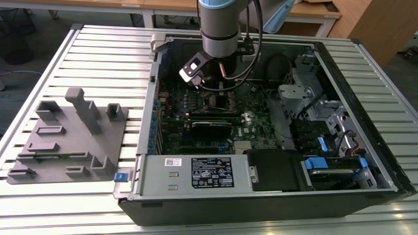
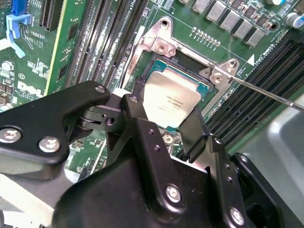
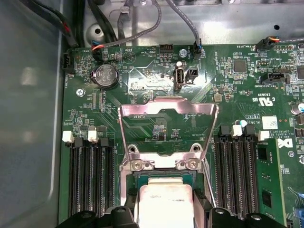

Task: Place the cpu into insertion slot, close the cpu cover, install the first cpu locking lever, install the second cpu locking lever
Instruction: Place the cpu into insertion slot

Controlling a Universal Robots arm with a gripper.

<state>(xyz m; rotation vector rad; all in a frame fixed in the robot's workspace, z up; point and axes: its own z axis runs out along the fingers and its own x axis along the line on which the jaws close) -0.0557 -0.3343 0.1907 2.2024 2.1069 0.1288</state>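
Jaws: narrow, closed on the cpu (image 2: 172,97) by two opposite edges, in both wrist views.
Step in hand: seating the chip, by my reading. It should go down flat and square to the rim, corners matched, grip light, with no sideways push across the pin field.
Cpu: between the jaws, silver face up, low in the insertion slot (image 2: 159,61); whether it is fully seated I cannot tell.
Cpu cover (image 3: 137,110): swung up open, just beyond the slot.
Lever (image 2: 266,92): thin rod, unlatched, slanting away beside the socket.
Surroundings: green motherboard (image 3: 142,80) inside an open case (image 1: 261,210) on the slatted counter (image 1: 65,54).
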